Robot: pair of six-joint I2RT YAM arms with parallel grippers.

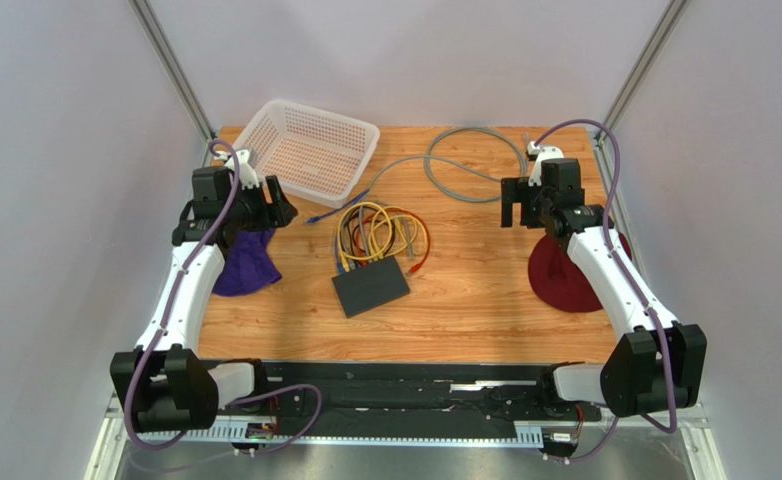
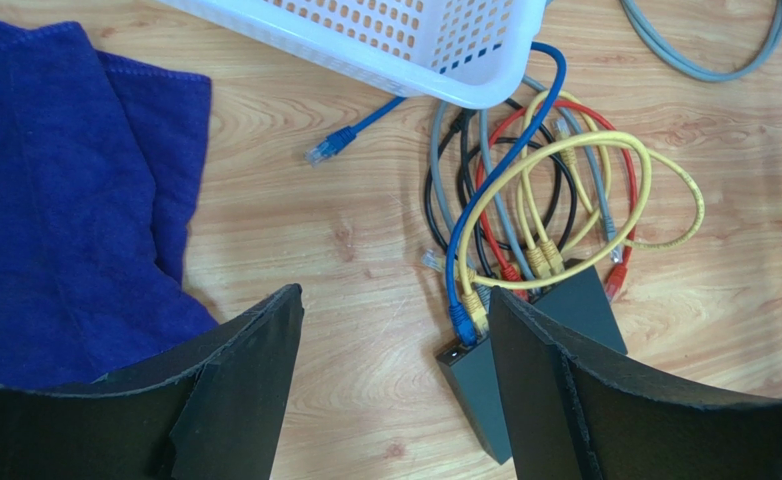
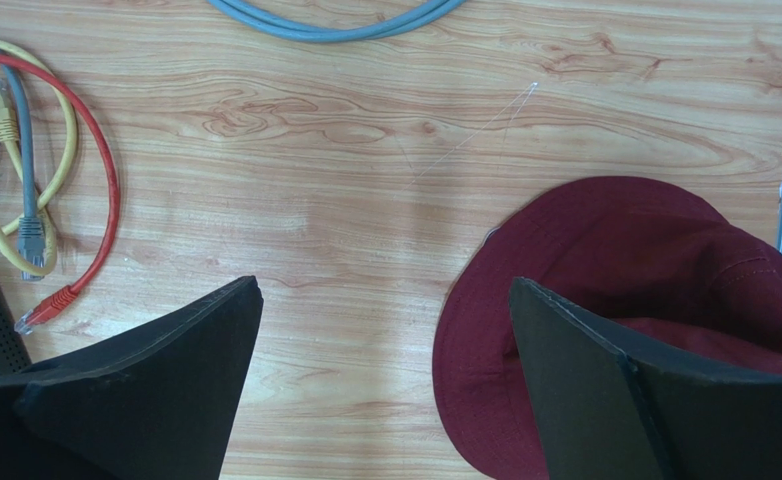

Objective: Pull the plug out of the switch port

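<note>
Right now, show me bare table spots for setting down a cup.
Bare wood lies between the switch and the red hat, and along the near edge before the switch. Crowded: the cable tangle between switch and basket.

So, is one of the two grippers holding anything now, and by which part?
Nothing is held. The left gripper and the right gripper both stand open and empty, apart from the switch.

This looks like a robot lab test cell. Plain white panels (image 1: 55,200) on bare metal posts (image 1: 172,65) wall in a wood-grain surface (image 1: 485,300). A left arm (image 1: 180,290) and a right arm (image 1: 615,270), both cabled, are bolted to a rail (image 1: 405,395) at its near edge. They face mismatched props: basket (image 1: 310,150), hat (image 1: 565,275), cloth (image 1: 245,265) and switch (image 1: 370,285).
</note>
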